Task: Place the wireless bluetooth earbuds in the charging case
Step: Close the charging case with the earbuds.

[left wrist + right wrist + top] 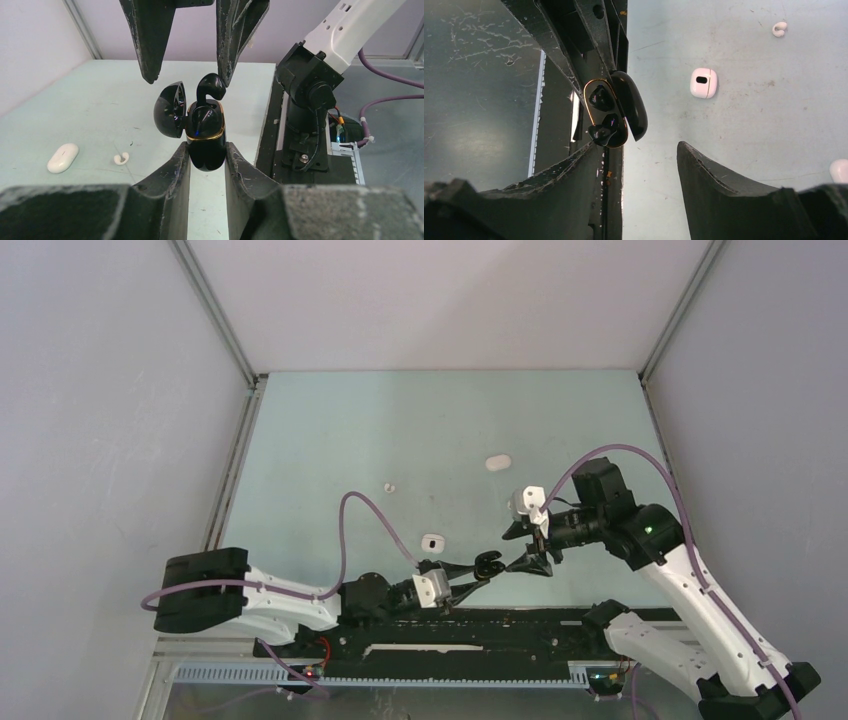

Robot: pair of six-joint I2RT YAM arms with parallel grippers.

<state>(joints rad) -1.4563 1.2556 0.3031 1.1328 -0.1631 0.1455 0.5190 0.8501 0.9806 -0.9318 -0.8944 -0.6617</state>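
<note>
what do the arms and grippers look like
The left arm and right arm have white links with black joints, each trailing a looping purple cable. The left gripper and right gripper each have two black, wedge-shaped fingers with scuffed, scratched faces. A small green light glows on the right arm.

Left gripper [482, 570] holding black case [490, 561] — right gripper [522, 548] spread beside it; white case [432, 542], earbud [389, 486] on table [330, 440] behind.

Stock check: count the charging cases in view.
3: black case in the left gripper; square white case lying nearby; oval white case farther back. More may be hidden.
</note>
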